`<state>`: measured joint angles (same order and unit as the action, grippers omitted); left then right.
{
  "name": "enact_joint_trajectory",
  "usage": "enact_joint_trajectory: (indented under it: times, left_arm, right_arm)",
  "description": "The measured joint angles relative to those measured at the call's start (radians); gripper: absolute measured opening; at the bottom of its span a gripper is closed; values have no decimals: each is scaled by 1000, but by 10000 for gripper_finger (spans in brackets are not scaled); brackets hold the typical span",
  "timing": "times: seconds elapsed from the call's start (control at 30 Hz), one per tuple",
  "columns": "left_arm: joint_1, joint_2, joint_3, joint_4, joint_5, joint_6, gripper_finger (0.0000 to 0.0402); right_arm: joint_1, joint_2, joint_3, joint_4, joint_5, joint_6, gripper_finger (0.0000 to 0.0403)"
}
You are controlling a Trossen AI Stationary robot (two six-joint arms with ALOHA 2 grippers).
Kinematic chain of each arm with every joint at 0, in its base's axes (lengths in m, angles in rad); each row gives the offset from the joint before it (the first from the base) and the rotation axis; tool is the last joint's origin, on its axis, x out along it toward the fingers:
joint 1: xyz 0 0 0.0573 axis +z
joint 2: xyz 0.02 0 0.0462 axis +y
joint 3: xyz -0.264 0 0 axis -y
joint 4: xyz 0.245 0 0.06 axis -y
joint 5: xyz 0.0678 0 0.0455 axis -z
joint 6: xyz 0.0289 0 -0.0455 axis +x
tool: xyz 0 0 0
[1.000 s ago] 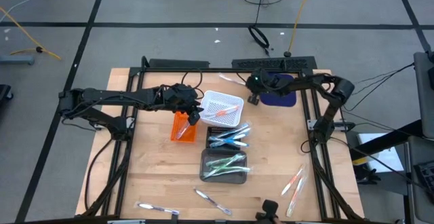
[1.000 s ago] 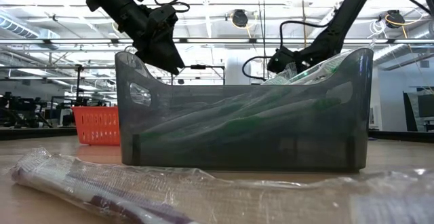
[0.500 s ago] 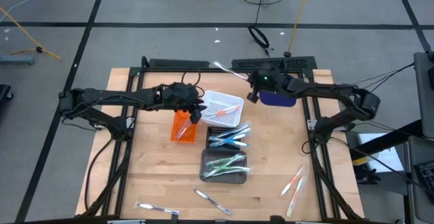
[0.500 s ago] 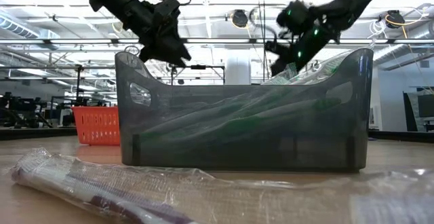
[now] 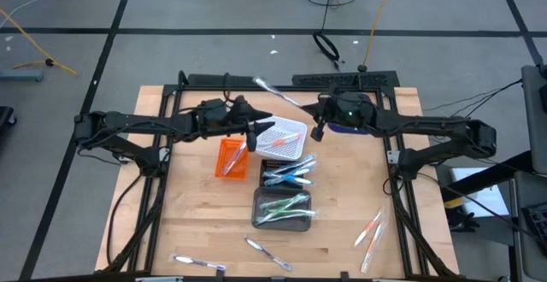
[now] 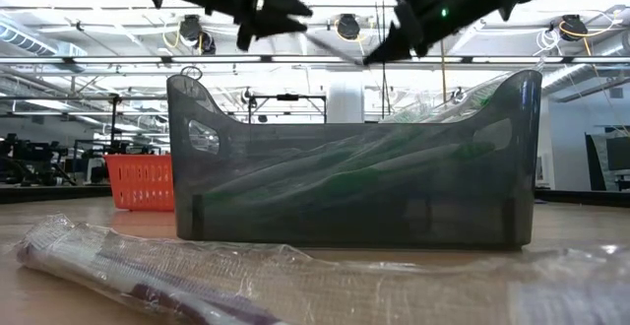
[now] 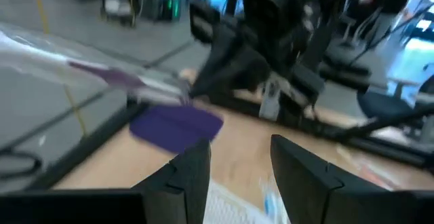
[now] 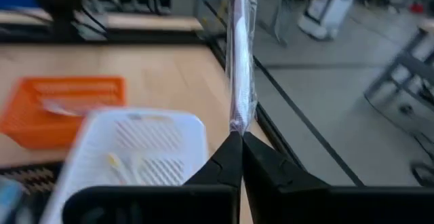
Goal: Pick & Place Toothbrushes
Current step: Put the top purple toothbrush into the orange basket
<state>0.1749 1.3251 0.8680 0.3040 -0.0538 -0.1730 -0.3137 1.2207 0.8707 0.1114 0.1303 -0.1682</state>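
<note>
Room: a workshop with a grey floor marked by dark lines; a pale wooden worktop (image 5: 188,231) stands inside a black frame.

High view, sorted: an orange basket (image 5: 230,157), a white basket (image 5: 282,138), a black mesh tray of blue toothbrushes (image 5: 287,172) and a dark grey tray of green toothbrushes (image 5: 283,207) each hold some brushes. A purple tray (image 5: 346,125) lies partly under the right arm; what it contains cannot be told.

High view, left to do: wrapped toothbrushes lie loose near the front edge (image 5: 198,263) and (image 5: 267,251), and an orange pair near the right front corner (image 5: 369,229).

High view, hands: the right hand (image 5: 318,126) is above the far side of the worktop, just beside the purple tray, clamped on a wrapped toothbrush (image 5: 275,93) that sticks out towards the far edge. The left hand (image 5: 259,129) hovers over the white basket with its fingers apart, gripping nothing.

Low view: the dark grey tray (image 6: 354,162) fills the middle; a wrapped purple toothbrush (image 6: 148,271) lies in front of it. Both arms are high above.

Left wrist view: two spread fingers (image 7: 193,173) frame the purple tray (image 7: 176,124) and the right arm's wrapped brush (image 7: 102,75).

Right wrist view: the closed fingers (image 8: 230,157) pinch the wrapped brush (image 8: 241,47) upright.

Progress: judged roughly halfway; several brushes are binned, one is in the air and at least four are still loose.
</note>
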Motion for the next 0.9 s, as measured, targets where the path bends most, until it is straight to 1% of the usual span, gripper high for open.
enact_joint_trajectory:
  times: [0.13,0.4,0.6,0.9]
  left_arm:
    - [-3,0,0,70,1,21,157]
    - [-3,0,0,93,1,21,157]
    - [-7,0,0,141,1,67,157]
    - [-30,0,0,237,4,131,157]
  right_arm:
    - [63,-3,0,68,0,4,0]
    - [148,-3,0,173,0,-1,0]
    - [180,-3,0,182,1,-3,0]
    - [198,-2,-1,195,1,-4,0]
